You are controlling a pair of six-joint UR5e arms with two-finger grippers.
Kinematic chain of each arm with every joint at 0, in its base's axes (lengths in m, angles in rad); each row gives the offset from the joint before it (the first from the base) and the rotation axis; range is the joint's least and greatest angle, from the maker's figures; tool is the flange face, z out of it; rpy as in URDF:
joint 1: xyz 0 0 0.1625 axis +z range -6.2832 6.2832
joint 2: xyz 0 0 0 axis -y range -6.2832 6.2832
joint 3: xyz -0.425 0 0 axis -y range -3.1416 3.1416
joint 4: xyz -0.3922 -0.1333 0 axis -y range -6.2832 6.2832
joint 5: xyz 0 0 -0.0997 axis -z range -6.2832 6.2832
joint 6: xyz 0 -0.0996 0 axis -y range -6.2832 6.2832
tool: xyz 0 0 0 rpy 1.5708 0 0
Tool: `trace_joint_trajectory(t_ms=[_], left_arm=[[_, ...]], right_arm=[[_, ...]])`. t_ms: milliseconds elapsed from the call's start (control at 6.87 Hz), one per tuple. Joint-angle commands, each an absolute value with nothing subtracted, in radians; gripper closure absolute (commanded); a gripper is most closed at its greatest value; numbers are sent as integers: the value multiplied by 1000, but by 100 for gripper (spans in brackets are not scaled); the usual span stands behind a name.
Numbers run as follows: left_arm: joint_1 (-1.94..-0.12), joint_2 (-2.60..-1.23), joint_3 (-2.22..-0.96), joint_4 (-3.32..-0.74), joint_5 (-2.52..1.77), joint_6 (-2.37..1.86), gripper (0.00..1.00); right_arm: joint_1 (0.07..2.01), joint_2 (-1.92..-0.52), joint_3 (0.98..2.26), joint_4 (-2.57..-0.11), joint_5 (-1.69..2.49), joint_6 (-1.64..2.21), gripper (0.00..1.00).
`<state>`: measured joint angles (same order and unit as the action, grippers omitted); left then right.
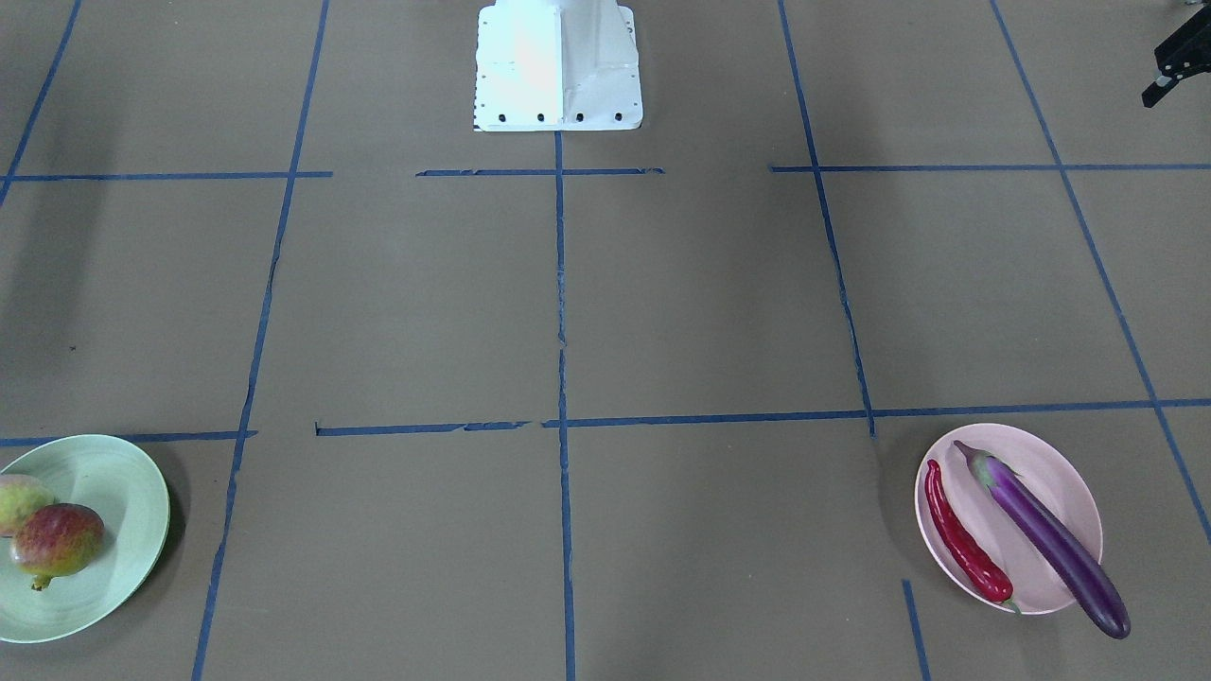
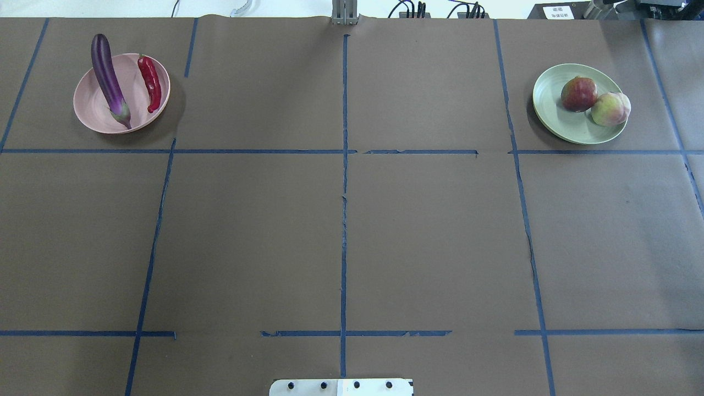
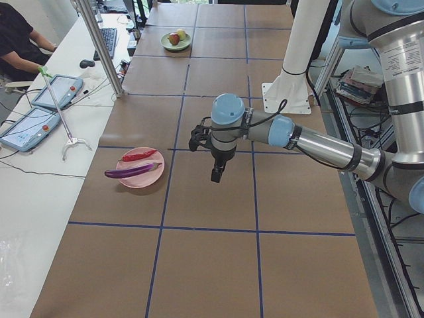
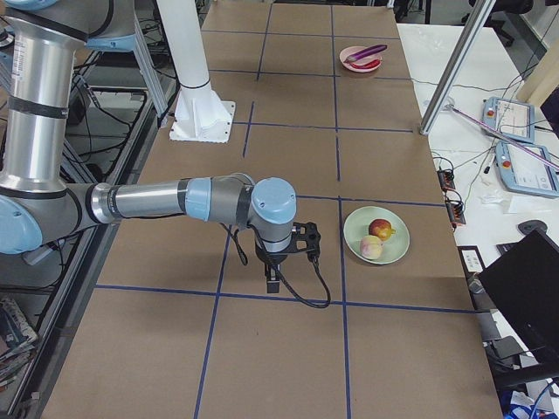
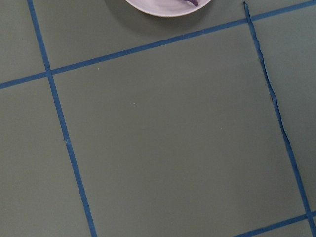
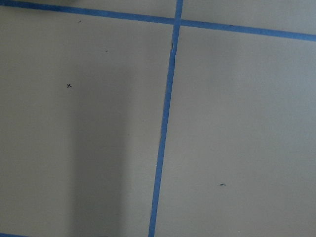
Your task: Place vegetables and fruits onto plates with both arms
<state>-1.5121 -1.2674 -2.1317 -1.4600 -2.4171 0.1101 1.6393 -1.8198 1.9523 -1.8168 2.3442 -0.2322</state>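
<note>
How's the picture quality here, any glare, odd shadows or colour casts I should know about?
Front-facing view: the white base is blown out, nearly featureless, and soft shadows sit beside the pink plate and green plate. Left wrist view: the table looks greenish-grey, not brown as elsewhere. Right wrist view: a broad soft shadow runs down the left half. Overhead view: sharp, evenly lit.

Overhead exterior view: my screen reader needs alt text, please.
A pale pink plate at far left holds a purple eggplant and red chili pepper; a pale green plate at far right holds a pomegranate and peach. Blue tape grids the brown table.
</note>
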Motion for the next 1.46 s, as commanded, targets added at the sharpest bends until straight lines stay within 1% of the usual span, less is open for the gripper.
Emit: trace_joint_trajectory(t_ms=[0, 146, 291, 582, 728, 1165, 1310], left_arm=[[-1680, -1260, -2031, -1453, -2425, 310, 0], [-1690, -1259, -2028, -1425, -2425, 311, 0], [-1687, -1270, -2014, -1402, -2424, 311, 0], [-1689, -1249, -2011, -1358, -2421, 311, 0], [-1687, -1243, -1987, -1356, -2416, 311, 0], [-1677, -1246, -1979, -1364, -2414, 221, 0], [-1648, -1249, -1977, -1361, -2414, 215, 0]], right_arm=[[1640, -1858, 1982, -1812, 2368, -236, 0], [1640, -1885, 1994, -1810, 2370, -236, 0], [1640, -1890, 2008, -1810, 2370, -235, 0], [1638, -1888, 2016, -1809, 2368, -233, 0], [1638, -1890, 2016, -1810, 2368, -233, 0], [1621, -1893, 1999, -1813, 2355, -233, 0], [1621, -1901, 1999, -1812, 2356, -235, 0]])
